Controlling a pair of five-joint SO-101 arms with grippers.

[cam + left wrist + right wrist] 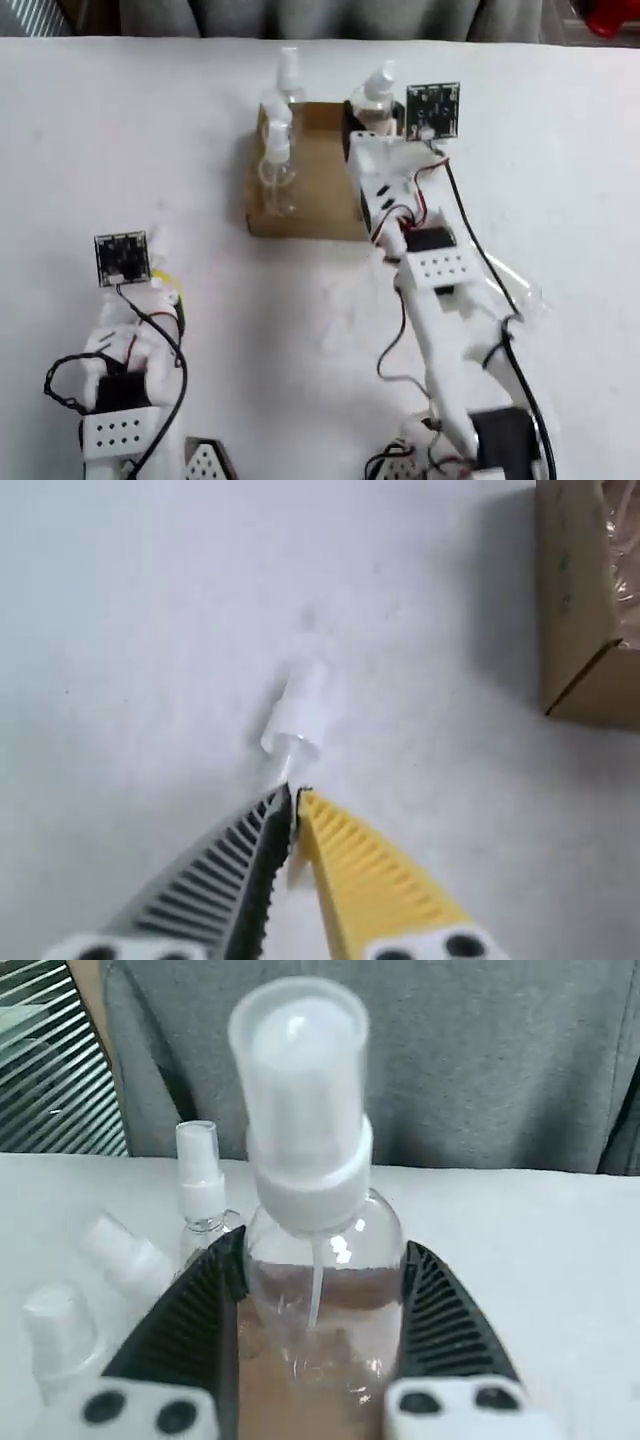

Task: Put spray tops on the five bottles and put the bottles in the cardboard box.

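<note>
My right gripper (315, 1360) is shut on a clear bottle (318, 1290) with a white spray top (300, 1110) under a clear cap. In the high view this bottle (378, 95) stands upright over the far right corner of the cardboard box (315, 215). One capped bottle (277, 150) lies in the box at its left side, and another bottle (289, 72) stands in its far left corner. My left gripper (293, 805), low at the front left of the table, is shut on the thin tube of a white spray top (300, 715) that points toward the box (580, 610).
Beside the held bottle, three more capped bottles (200, 1185) (120, 1250) (55, 1325) show close together. The white table (150, 130) stretches wide to the left of the box. Grey fabric (480, 1060) hangs behind the table's far edge.
</note>
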